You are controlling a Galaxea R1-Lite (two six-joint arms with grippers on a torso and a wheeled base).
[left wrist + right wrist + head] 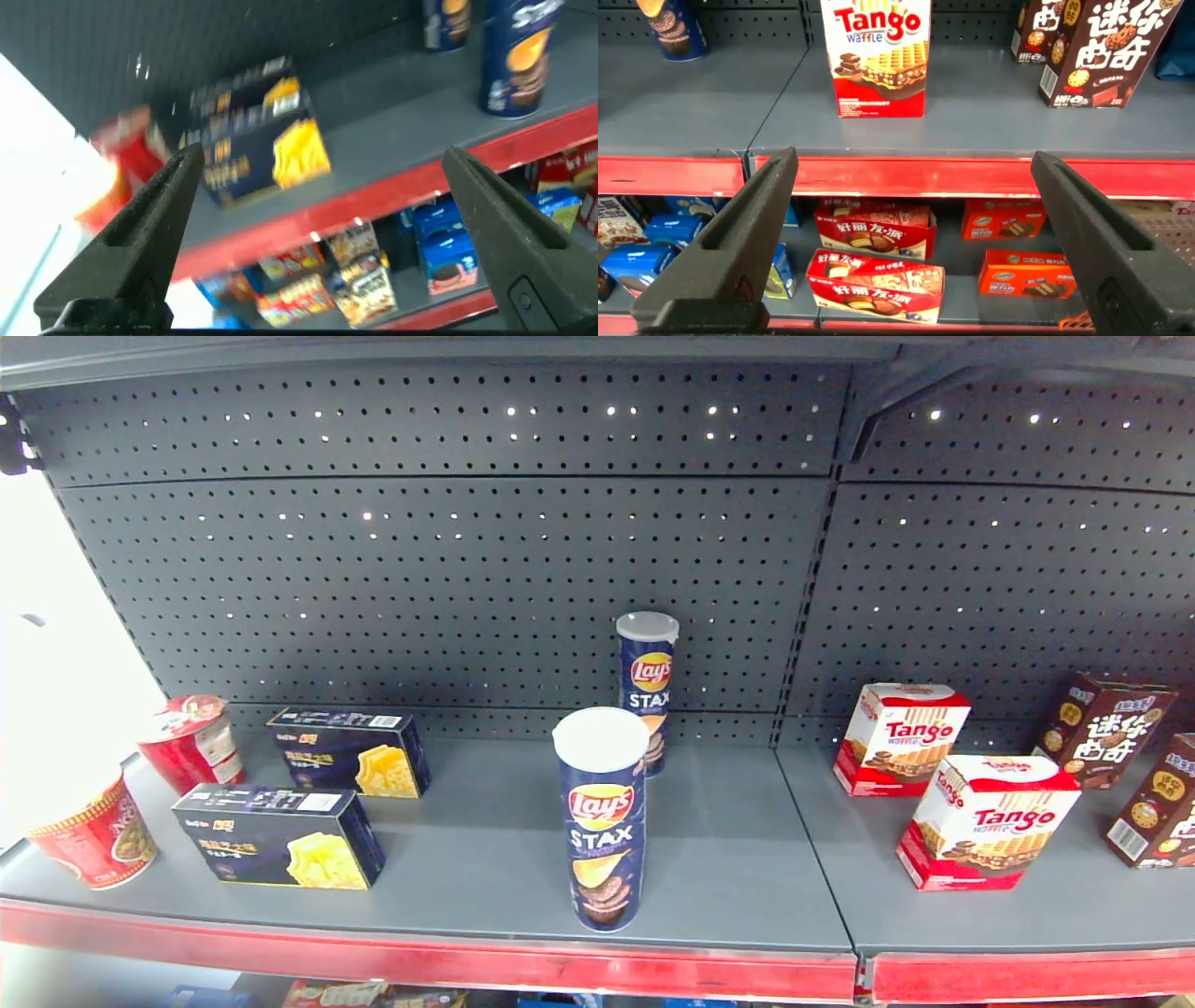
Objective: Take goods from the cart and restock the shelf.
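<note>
Both the left gripper (pixel 318 224) and right gripper (pixel 915 233) were held empty, jaws spread wide, likely readied for goods; the near can (pixel 602 817) was stood label outward.

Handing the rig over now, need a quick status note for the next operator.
Left gripper: open, empty, facing the front dark blue flat box.
Right gripper: open, empty, facing a red-and-white wafer box above the red shelf edge.
On shelf: front dark blue cylindrical chip can and rear chip can, both upright, mid-shelf.
Left: likely fetch the next item from the cart.
</note>
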